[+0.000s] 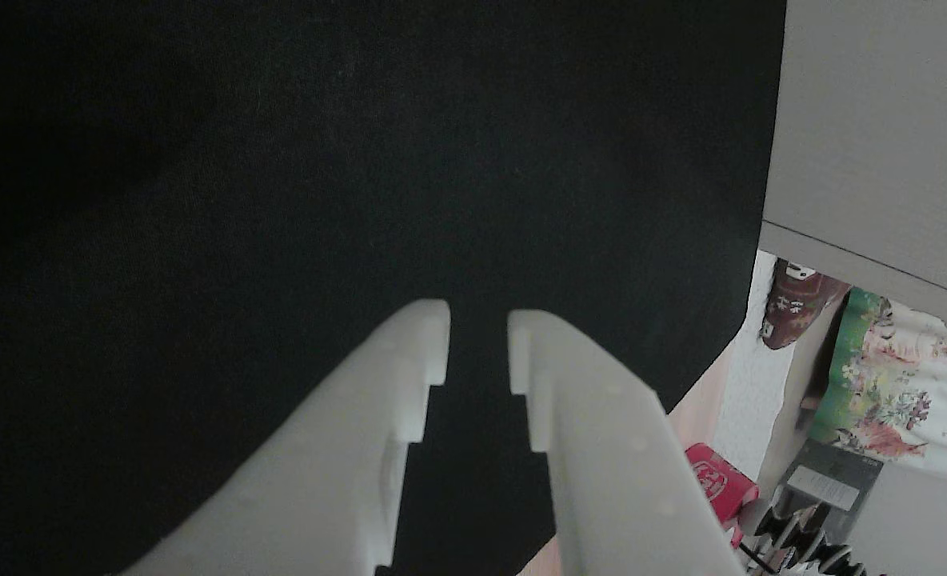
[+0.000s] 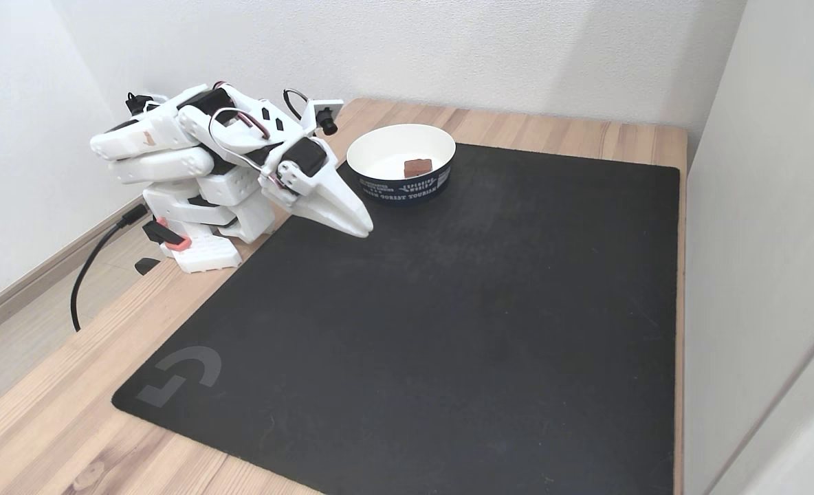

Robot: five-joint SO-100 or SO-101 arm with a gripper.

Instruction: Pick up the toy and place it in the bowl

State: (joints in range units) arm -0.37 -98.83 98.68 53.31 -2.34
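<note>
Reddish toy (image 2: 418, 167) already sits inside the white bowl (image 2: 379, 148), upper centre of the fixed view. My jaws (image 1: 478, 346) are slightly apart, holding nothing, over the black mat (image 2: 448, 309). Arm folded low, left of the bowl. Risk: any swing toward upper right could clip the rim and shove the bowl.

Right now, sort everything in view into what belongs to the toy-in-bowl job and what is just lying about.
Belongs to the job:
- toy, already lying inside the bowl
- bowl, white inside, dark printed band outside
- gripper, empty, over the mat

Just lying about:
- black mat
- black cable
- red packet beyond the mat
</note>
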